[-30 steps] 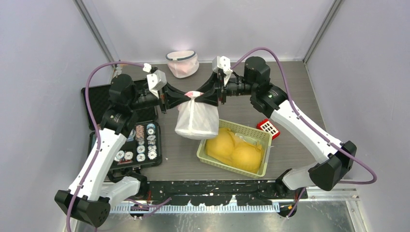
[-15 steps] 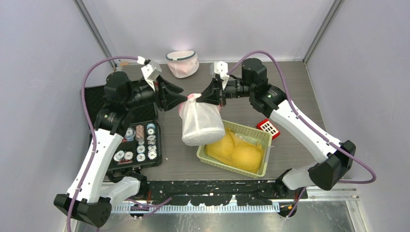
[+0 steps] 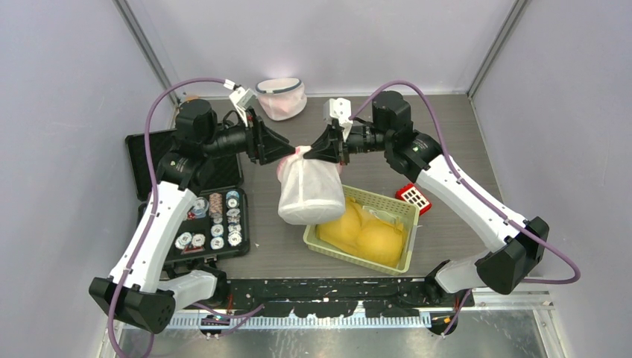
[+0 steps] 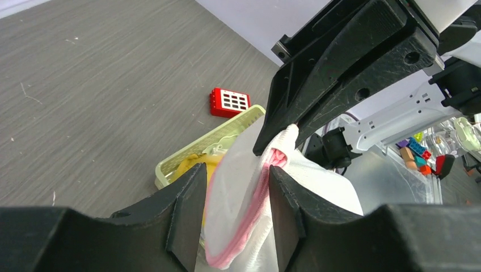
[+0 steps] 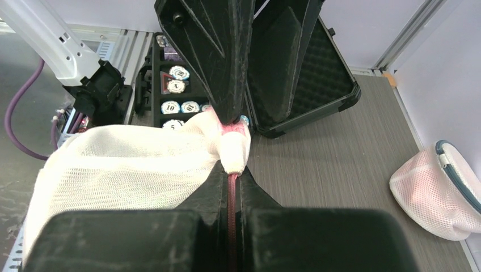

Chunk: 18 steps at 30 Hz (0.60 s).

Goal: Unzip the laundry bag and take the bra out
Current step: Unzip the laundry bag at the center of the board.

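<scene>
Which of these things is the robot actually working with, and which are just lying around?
In the job: white mesh laundry bag, pinched by the right gripper; left gripper, open around its pink zipper.
Lying about: second laundry bag at the back; black case of poker chips; red block; green basket holding a yellow padded item, perhaps a bra.

Basket (image 3: 384,200) and case (image 3: 145,164) flanking laundry bag (image 3: 309,195)

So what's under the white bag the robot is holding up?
Partly below the white bag is a green basket holding something yellow. The bag covers the basket's far left corner, hiding that bit.
</scene>
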### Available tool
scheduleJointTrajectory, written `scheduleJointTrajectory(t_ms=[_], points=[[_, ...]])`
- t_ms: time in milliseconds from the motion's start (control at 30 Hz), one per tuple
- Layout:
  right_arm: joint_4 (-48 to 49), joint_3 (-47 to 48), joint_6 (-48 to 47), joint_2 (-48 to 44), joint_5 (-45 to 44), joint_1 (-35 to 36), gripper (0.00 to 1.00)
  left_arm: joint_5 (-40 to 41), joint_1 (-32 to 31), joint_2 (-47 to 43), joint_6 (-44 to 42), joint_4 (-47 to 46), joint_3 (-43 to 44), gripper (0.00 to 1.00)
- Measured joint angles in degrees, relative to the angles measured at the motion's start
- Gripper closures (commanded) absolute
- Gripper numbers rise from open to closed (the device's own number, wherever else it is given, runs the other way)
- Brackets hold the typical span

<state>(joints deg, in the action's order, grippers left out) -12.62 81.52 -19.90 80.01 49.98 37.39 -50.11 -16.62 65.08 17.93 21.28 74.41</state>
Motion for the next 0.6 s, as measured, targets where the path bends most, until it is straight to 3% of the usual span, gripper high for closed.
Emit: scheduleJointTrajectory(t_ms=[100, 233, 400, 600], points=[[-0.2, -0.1, -0.3, 0.0, 0.0, 0.0, 0.99, -0.9, -0.2, 0.2, -0.6, 0.5, 0.0, 0.56], [-0.7, -0.1, -0.8, -0.1, 0.3, 0.0, 0.99, -3.5, -0.3, -0.6, -4.6, 0.6, -0.9, 0.66], [-2.0, -0.1, -1.8, -0.5, 1.1, 0.0, 0.98, -7.5, -0.5, -1.1, -10.5, 2.0, -1.4, 0.68], [-3.1, -0.1, -2.7, -0.9, 2.2, 0.0, 0.96, -9.6, -0.7, -0.7, -13.6, 2.9, -1.4, 0.6]])
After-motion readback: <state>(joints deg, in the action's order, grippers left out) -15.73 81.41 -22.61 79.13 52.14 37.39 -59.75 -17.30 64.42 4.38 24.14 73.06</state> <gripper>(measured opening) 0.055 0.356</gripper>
